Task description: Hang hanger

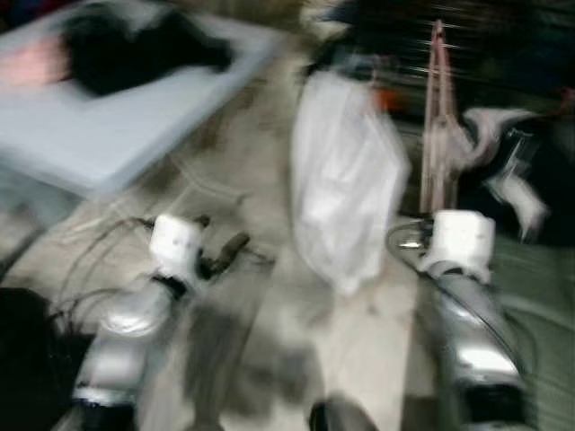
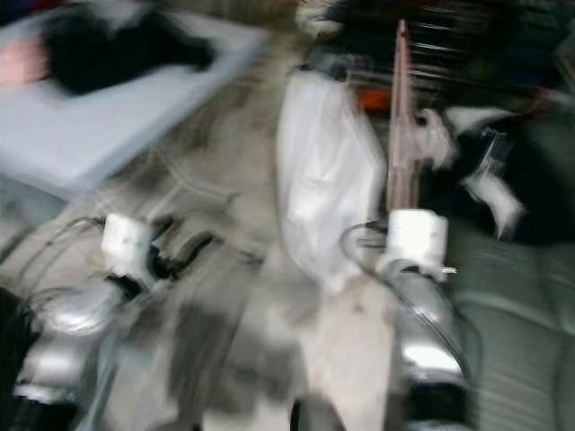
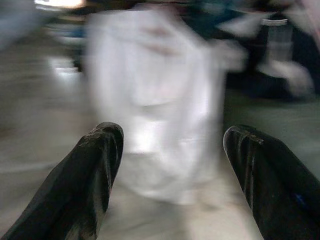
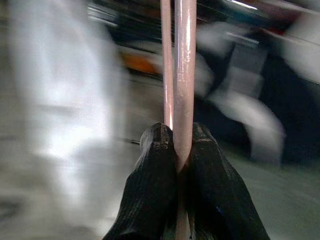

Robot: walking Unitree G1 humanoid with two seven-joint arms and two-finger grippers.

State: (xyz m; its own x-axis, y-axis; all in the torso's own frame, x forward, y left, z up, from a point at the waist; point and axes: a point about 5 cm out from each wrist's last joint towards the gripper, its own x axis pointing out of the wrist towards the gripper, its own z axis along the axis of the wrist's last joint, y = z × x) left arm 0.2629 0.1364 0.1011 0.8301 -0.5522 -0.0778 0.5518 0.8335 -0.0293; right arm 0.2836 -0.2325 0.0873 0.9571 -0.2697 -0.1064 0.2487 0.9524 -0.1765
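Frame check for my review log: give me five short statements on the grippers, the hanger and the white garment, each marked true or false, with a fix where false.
1. The right gripper is shut on the pink hanger. True.
2. The left gripper holds the white garment. False: its fingers are spread apart and hold nothing.
3. The hanger stands roughly upright above the right gripper. True.
4. The white garment lies flat on the grey mattress. False: it hangs upright, apart from the mattress.
5. Dark clothing lies on the mattress. True.

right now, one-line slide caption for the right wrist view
Right gripper shut on a pink hanger, a blurred white garment beside it.
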